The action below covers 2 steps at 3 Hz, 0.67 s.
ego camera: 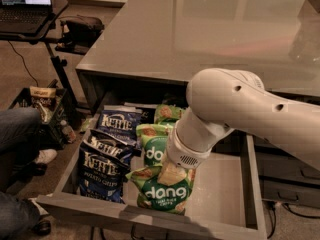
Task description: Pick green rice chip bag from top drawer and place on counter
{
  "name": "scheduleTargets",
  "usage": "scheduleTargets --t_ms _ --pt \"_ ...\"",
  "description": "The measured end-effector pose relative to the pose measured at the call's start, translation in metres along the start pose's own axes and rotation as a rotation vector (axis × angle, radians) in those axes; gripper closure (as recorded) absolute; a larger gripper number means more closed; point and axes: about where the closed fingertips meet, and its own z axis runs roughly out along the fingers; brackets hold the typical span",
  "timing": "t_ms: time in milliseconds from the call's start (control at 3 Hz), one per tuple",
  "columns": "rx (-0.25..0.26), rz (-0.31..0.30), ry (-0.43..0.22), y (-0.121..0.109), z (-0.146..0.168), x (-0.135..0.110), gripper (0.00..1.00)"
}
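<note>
The top drawer (216, 190) is pulled open below the counter (200, 29). Three green rice chip bags lie in a row down its middle: one at the front (161, 193) with white "dang" lettering, one behind it (151, 149) and one at the back (167, 113). My white arm reaches down from the right into the drawer. My gripper (172, 175) is at the top edge of the front green bag, touching or just above it. The wrist hides part of the middle bag.
Three dark blue Kettle chip bags (104, 166) (118, 126) lie in the drawer's left half. Darker drawer fronts (290, 184) are at the right. A person's legs (17, 134), a black crate (42, 104) and a laptop stand (25, 4) are at the left.
</note>
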Motion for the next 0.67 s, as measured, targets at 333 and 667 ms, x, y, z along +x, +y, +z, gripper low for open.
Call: scheduleTargets --t_ms 333,667 --pt "0.021 0.025 -0.004 0.005 -0.032 -0.002 1.0" --pt "0.083 0.064 0.022 0.014 -0.083 0.0 1.0"
